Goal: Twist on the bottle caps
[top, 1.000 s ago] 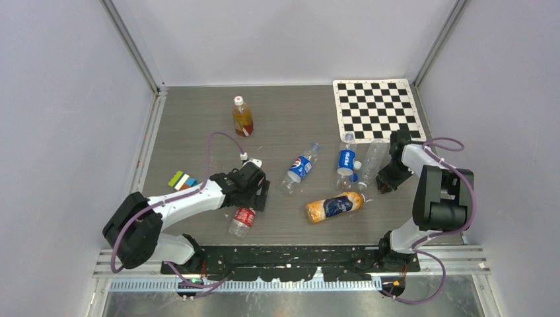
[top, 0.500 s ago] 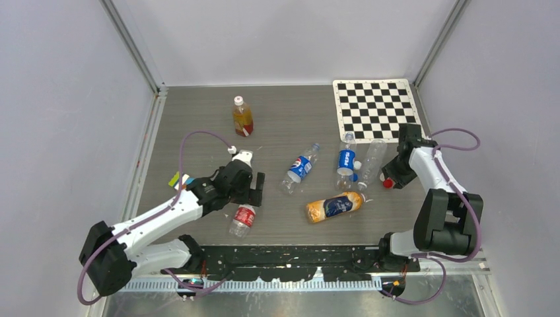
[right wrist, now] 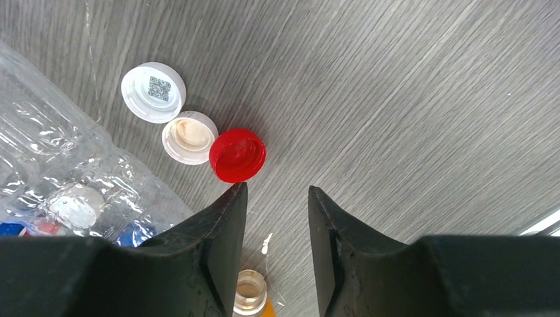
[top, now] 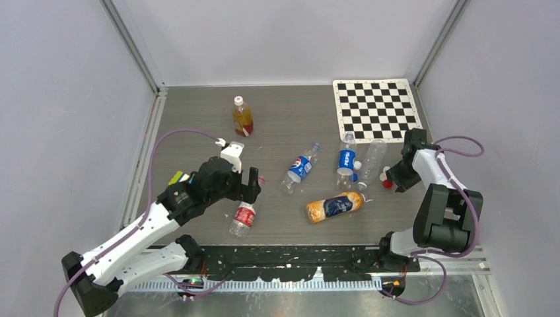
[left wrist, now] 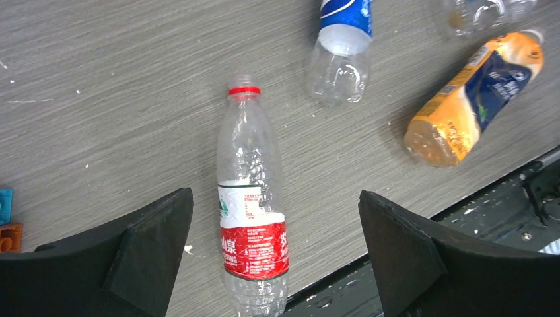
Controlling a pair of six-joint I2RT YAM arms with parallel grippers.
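A grey wood-grain table is sitting inside pale grey walls, with a checkerboard lying at its far right corner. The left gripper is hanging wide open and empty over a red-labelled bottle. The right gripper is standing partly open, gripping nothing, just above a red cap lying in a row with two white caps on the table's right side.

Pepsi on bottle, QR code on cap
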